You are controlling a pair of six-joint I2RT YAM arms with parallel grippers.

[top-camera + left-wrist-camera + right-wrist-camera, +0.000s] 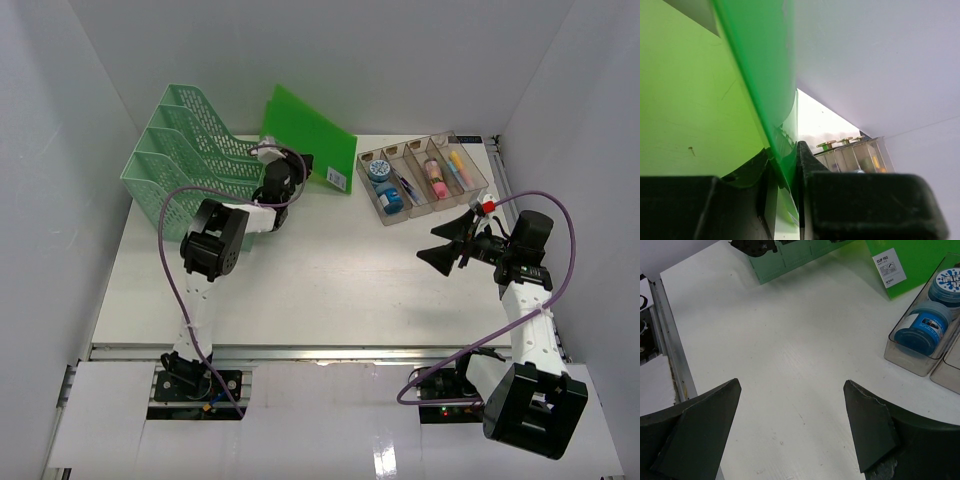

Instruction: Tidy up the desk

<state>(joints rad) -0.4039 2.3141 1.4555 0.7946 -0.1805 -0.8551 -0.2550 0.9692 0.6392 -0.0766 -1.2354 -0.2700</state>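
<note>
One thin green folder [700, 100], likely light and slippery, is flexing, edge pinched by the left gripper [785, 172]; right gripper [790, 425] is gaping.

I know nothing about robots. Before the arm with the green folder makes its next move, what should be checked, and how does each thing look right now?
1. Grip: the left pincer is shut on the green folder, with the sheet pinched in it: ok.
2. Folder off the desk: it stands tilted, but its lower edge may be resting there: cannot tell.
3. Room in the mesh rack: its slots look empty from above: ok.
4. Right pincer out of the way: open, over bare desk, apart from the folder: ok.
5. Gap to the clear tray: it sits close beside the folder's corner, so a swing might catch it: cannot tell.
</note>
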